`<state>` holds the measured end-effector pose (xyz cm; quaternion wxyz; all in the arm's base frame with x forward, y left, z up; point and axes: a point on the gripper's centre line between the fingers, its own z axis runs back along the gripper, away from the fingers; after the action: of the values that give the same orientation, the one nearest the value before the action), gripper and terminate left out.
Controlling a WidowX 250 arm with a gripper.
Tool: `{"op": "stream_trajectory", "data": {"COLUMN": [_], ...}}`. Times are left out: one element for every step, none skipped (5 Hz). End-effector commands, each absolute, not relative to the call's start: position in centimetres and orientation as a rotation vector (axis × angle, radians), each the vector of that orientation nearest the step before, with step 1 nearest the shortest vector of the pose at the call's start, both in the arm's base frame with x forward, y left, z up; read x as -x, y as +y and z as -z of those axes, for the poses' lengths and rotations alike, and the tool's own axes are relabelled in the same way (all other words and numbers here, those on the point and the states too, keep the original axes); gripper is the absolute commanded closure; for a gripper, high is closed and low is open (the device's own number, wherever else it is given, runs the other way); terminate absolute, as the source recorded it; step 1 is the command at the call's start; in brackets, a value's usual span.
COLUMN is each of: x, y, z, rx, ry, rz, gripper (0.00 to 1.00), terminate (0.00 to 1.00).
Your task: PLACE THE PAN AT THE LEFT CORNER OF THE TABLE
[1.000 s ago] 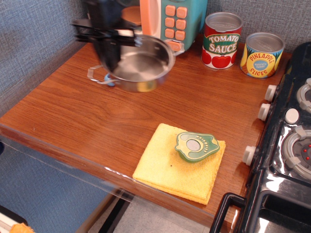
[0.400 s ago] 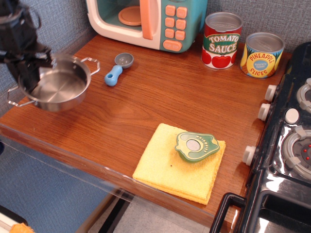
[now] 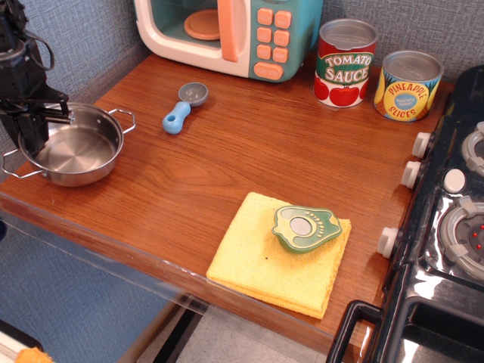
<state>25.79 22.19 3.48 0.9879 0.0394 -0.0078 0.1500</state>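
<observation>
The pan (image 3: 76,151), a small shiny steel pot with two wire loop handles, sits at the left front corner of the brown wood table (image 3: 249,151). My black gripper (image 3: 34,134) comes down from the upper left and is shut on the pan's left rim, with one finger inside the pan and one outside. The pan looks level and seems to rest on the tabletop. The gripper body hides part of the left rim.
A blue-handled metal scoop (image 3: 184,106) lies right of the pan. A toy microwave (image 3: 227,30), a tomato sauce can (image 3: 345,64) and a pineapple can (image 3: 408,85) stand at the back. A yellow cloth (image 3: 257,265) with a green avocado toy (image 3: 305,227) lies at the front. A black toy stove (image 3: 446,227) is at the right.
The gripper carried the pan from in front of the microwave to the left front corner and lowered it toward the tabletop. The scoop, hidden before, now shows.
</observation>
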Motion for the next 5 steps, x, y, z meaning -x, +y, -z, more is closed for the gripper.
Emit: {"op": "stream_trajectory", "data": {"x": [-25.1, -24.7, -24.2, -23.7, -23.5], "y": [21.0, 20.5, 20.4, 20.4, 20.0], "z": [-4.5, -5.5, -7.8, -10.0, -10.5], "rx": [-0.111, -0.104, -0.096, -0.075, -0.068], "ry": [-0.035, -0.052, -0.088, -0.109, -0.114], "rz": [-0.244, -0.221, -0.192, -0.121, -0.071], "gripper": [0.0, 0.0, 0.0, 0.0, 0.0], "terminate": [0.0, 0.0, 0.0, 0.0, 0.0]}}
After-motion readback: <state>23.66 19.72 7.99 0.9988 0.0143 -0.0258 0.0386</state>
